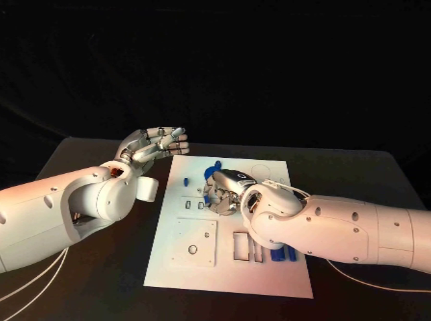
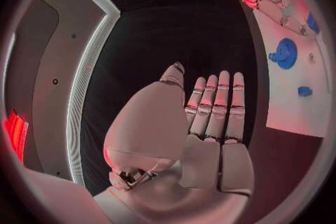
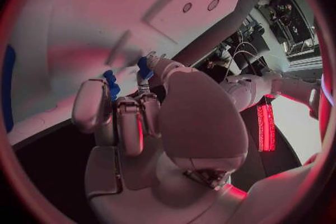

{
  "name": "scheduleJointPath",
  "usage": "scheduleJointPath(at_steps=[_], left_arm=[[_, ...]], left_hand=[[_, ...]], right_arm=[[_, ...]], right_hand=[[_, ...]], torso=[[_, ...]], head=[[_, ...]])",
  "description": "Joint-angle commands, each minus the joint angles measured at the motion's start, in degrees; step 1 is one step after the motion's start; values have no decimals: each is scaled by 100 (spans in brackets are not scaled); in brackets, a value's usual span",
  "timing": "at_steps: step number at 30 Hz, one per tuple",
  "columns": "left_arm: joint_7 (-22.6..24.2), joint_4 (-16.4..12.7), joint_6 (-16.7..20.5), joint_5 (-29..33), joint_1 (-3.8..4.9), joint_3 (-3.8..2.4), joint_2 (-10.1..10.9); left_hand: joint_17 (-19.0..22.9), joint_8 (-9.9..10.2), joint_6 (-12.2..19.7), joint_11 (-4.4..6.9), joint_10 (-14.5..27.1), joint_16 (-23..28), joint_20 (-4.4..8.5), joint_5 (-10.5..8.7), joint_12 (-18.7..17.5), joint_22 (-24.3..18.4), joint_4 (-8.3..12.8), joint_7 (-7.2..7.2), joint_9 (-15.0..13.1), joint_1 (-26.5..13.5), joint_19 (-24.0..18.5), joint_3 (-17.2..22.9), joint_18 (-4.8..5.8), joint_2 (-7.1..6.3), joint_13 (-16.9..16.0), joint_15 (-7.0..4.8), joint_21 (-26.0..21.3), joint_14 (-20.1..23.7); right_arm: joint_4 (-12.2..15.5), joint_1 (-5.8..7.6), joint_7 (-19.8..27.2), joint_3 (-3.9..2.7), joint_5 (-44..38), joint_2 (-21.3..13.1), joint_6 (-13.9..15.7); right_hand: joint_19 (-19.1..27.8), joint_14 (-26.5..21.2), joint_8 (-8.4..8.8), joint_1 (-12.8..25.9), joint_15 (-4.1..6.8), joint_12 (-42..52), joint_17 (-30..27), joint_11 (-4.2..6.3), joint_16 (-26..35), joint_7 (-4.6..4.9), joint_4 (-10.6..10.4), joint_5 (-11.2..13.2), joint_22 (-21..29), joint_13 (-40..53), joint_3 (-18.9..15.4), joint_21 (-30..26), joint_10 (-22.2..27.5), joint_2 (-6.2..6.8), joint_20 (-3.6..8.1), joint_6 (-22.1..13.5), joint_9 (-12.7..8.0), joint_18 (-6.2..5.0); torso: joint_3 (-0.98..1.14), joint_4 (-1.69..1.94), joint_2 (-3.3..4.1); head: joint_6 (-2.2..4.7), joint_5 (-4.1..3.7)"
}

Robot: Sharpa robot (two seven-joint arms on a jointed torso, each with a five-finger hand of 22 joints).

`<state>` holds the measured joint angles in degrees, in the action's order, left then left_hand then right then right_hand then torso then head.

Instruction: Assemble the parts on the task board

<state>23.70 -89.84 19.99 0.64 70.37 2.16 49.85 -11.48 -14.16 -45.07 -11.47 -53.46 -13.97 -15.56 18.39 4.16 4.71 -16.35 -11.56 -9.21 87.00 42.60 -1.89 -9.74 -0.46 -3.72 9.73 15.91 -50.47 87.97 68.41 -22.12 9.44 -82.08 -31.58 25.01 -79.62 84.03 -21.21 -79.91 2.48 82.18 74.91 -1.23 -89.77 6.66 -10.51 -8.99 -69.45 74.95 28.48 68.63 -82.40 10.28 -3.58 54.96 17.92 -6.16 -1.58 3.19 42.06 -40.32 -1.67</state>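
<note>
The white task board lies in the middle of the black table. My right hand is curled down over the board's middle. In the right wrist view its thumb and a finger pinch a small blue part close to the board, and a second blue piece shows at another fingertip. My left hand hovers by the board's far left corner, fingers straight and together, holding nothing. A round blue part and a small blue peg lie on the board's far part, also seen as the round part and the peg.
Several blue pieces lie near the board's right side beside slotted recesses, partly under my right forearm. An oval hole marks the near left plate. Bare black table surrounds the board.
</note>
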Motion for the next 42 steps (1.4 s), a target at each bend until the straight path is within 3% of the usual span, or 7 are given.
scheduleJointPath(at_steps=[1, 33, 42], left_arm=[[32, -13, -83, 9, 4, -4, -9], [31, -27, -111, 9, 4, -4, 28], [28, -25, -114, 9, 4, -4, 33]], left_hand=[[-6, -11, 39, -16, 20, -19, -21, 28, 24, -5, 10, -210, -5, 2, -11, -3, -60, 57, 1, -11, -9, 14], [-13, -12, 43, -14, 27, -21, -20, 24, 22, -9, 12, -211, -7, 5, -11, -6, -60, 55, 1, -12, -8, 23], [-13, -12, 43, -14, 27, -21, -20, 24, 22, -9, 12, -211, -7, 5, -11, -6, -60, 55, 1, -12, -8, 23]], right_arm=[[2, -20, -54, 1, -145, -2, -99], [46, -93, -119, 7, -231, -25, -28], [39, -95, -76, 7, -228, -30, -14]], right_hand=[[-4, 597, -95, 82, 47, -35, 1509, 49, -23, -152, 10, 19, 1, 400, 22, -28, 7, -2, 36, 173, 190, 65], [1, 597, -17, 382, 44, -68, 1509, 38, -23, -137, -25, 154, 10, 370, -27, -73, 26, 188, 40, 125, 204, 61], [17, 597, 123, 467, 1, -150, 1509, -20, -23, -65, -17, 158, 35, 276, -39, -123, 102, 289, 12, -50, 166, 57]], torso=[[-2, 2, 3], [-2, -6, 3], [-2, -2, -1]], head=[[-9, -6], [-58, 12], [-63, 7]])
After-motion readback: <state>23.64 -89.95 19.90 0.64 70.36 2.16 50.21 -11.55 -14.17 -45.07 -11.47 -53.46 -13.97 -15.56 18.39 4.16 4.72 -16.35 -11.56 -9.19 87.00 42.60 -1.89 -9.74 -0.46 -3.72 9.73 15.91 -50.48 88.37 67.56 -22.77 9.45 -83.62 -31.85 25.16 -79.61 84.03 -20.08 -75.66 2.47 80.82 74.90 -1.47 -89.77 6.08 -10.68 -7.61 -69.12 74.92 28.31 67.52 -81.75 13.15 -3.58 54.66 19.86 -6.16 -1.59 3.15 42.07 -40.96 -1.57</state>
